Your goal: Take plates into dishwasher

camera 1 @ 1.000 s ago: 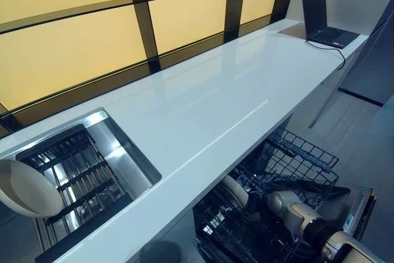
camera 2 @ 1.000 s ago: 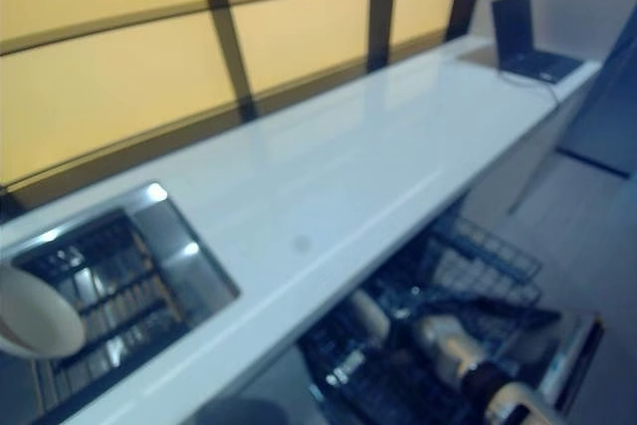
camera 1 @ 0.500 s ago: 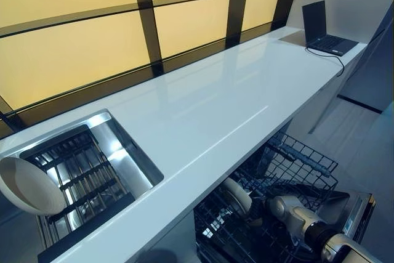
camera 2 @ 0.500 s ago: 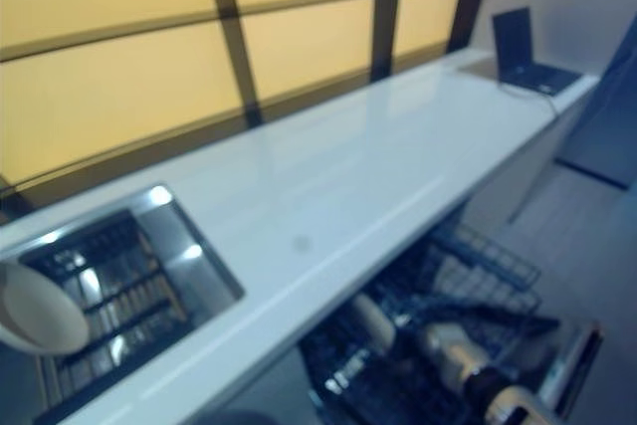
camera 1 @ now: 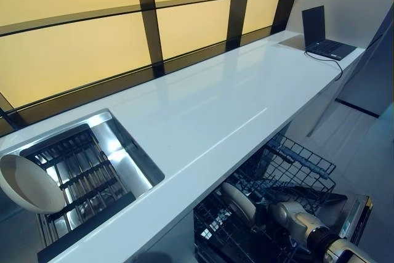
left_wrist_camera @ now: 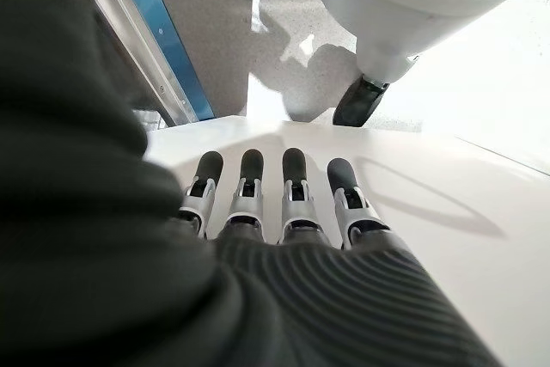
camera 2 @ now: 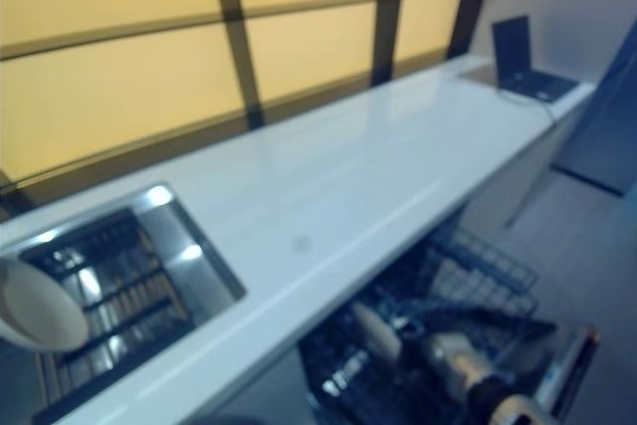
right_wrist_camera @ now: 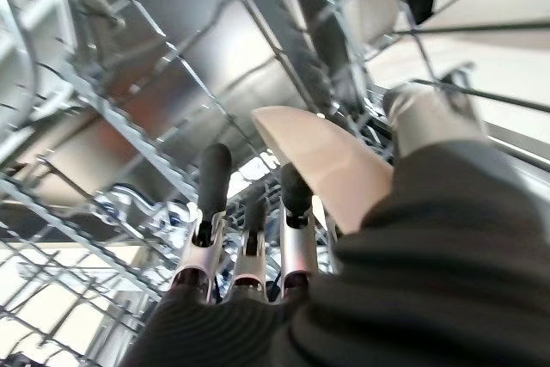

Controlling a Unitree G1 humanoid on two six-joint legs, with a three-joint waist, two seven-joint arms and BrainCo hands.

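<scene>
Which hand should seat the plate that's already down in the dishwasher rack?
Right. The right hand is down in the dishwasher rack with its plate among the wires. The left hand is at the sink end, open and empty.

Glossy white stone counter point(camera 1: 203, 106); steel sink point(camera 1: 132, 163) with dark ribbed grid; cream round plate point(camera 1: 239, 201) amid black wire dishwasher rack point(camera 1: 289, 167); amber window panels point(camera 1: 80, 50) between dark bars; black open laptop point(camera 1: 323, 32).
</scene>
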